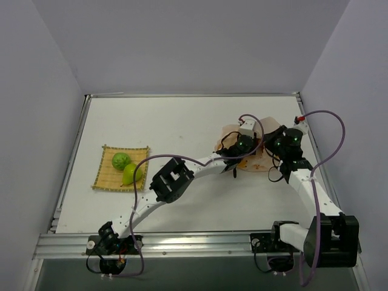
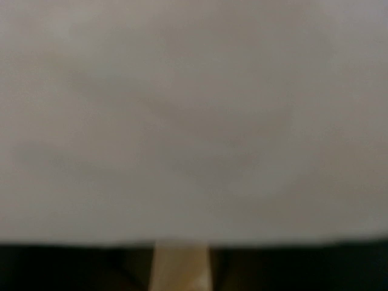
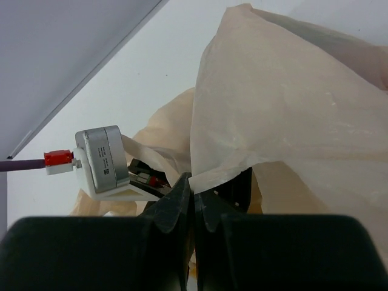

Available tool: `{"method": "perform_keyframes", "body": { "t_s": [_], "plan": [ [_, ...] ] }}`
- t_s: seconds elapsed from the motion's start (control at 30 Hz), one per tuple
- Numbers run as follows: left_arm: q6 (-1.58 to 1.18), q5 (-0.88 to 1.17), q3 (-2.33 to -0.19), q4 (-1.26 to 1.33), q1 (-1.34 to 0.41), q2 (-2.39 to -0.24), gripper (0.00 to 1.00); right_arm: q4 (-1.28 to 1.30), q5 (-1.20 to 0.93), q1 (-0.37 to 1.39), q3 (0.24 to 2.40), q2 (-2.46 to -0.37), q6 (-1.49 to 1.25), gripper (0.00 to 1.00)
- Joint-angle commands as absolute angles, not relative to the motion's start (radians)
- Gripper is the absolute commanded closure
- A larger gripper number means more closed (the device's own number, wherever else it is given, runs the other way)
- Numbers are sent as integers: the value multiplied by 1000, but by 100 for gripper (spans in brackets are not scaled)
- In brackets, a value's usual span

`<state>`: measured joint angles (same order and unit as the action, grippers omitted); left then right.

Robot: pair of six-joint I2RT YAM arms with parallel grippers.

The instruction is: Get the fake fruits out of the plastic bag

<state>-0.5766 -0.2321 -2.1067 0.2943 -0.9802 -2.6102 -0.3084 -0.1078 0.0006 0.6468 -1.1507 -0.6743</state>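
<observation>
The peach plastic bag [image 1: 259,162] lies crumpled at the right back of the table. My right gripper [image 3: 194,184] is shut, pinching an edge of the plastic bag [image 3: 285,109] and holding it up. In the top view my right gripper [image 1: 277,145] sits at the bag's right side. My left gripper [image 1: 244,144] reaches into the bag from the left, with its fingers hidden. The left wrist view is a blur of pale bag film [image 2: 194,121]. Two green fake fruits rest on the mat, a round one [image 1: 120,160] and a pear-like one [image 1: 132,174]. Any fruit in the bag is hidden.
A square yellow woven mat [image 1: 107,177] lies at the table's left. The left arm's white wrist camera [image 3: 103,160] stands close beside my right fingers. Purple cables loop over both arms. Grey walls enclose the table on three sides.
</observation>
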Motion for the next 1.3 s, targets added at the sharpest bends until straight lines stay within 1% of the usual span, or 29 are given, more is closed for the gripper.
{"method": "perform_keyframes", "body": {
  "t_s": [0.0,0.03,0.1,0.13,0.2,0.23,0.3,0.4,0.47,0.6,0.67,0.7,0.73,0.77,0.8,0.87,0.9,0.93,0.97,1.0,1.03,1.07,1.1,1.13,1.17,1.2,1.23,1.27],
  "plan": [
    [-592,-215,-2163,327,-965,-2585,82,-327,-52,6,635,-1072,-684,100],
    [-592,-213,-2122,339,-965,-2571,88,-319,-28,6,632,-1051,-681,100],
    [-584,-222,-2057,391,-963,-2505,97,-304,-12,6,624,-1032,-678,93],
    [-581,-222,-1986,412,-963,-2482,98,-299,-8,-21,621,-1017,-675,81],
    [-571,-221,-1912,472,-963,-2406,98,-267,11,-25,611,-1002,-673,71],
    [-566,-218,-1841,492,-963,-2381,98,-262,30,-25,603,-987,-661,62],
    [-554,-212,-1786,531,-963,-2317,98,-235,41,-26,592,-980,-647,54],
    [-554,-199,-1697,560,-963,-2260,98,-201,28,-29,613,-1018,-608,50],
    [-555,-192,-1651,566,-963,-2237,98,-183,26,-29,640,-1074,-566,50],
    [-563,-187,-1600,551,-962,-2212,98,-134,101,-29,716,-1202,-512,49],
    [-571,-175,-1594,542,-953,-2207,98,-132,136,-29,748,-1250,-511,42],
    [-572,-163,-1601,526,-947,-2209,98,-133,158,-29,762,-1299,-502,36],
    [-568,-141,-1614,514,-942,-2213,96,-133,173,-29,787,-1322,-505,35],
    [-561,-138,-1627,497,-937,-2217,91,-135,192,-29,798,-1345,-511,33],
    [-552,-135,-1644,454,-928,-2224,75,-143,205,-28,807,-1383,-512,32],
    [-531,-127,-1686,423,-916,-2243,55,-156,221,-29,839,-1428,-514,31],
    [-526,-129,-1700,384,-905,-2250,47,-156,219,-29,851,-1446,-515,31],
    [-526,-132,-1732,353,-897,-2259,36,-164,219,-29,859,-1486,-512,30],
    [-528,-129,-1741,335,-890,-2276,31,-172,210,-29,865,-1509,-511,30],
    [-529,-115,-1750,315,-876,-2287,27,-170,203,-31,882,-1546,-509,30],
    [-529,-112,-1762,305,-870,-2301,22,-175,196,-31,879,-1549,-514,39],
    [-528,-109,-1767,290,-865,-2306,22,-210,196,-29,868,-1540,-521,50],
    [-523,-104,-1770,284,-855,-2313,21,-233,195,-28,829,-1504,-534,74],
    [-522,-101,-1770,276,-851,-2315,22,-257,189,-26,809,-1487,-534,84],
    [-519,-98,-1757,273,-847,-2312,26,-274,177,-26,793,-1471,-531,91],
    [-517,-97,-1743,275,-844,-2307,34,-285,140,-26,785,-1460,-526,99],
    [-518,-103,-1724,278,-836,-2286,61,-285,112,-26,785,-1462,-520,100],
    [-522,-113,-1666,299,-833,-2270,72,-288,79,-15,785,-1468,-500,100]
  ]
}}
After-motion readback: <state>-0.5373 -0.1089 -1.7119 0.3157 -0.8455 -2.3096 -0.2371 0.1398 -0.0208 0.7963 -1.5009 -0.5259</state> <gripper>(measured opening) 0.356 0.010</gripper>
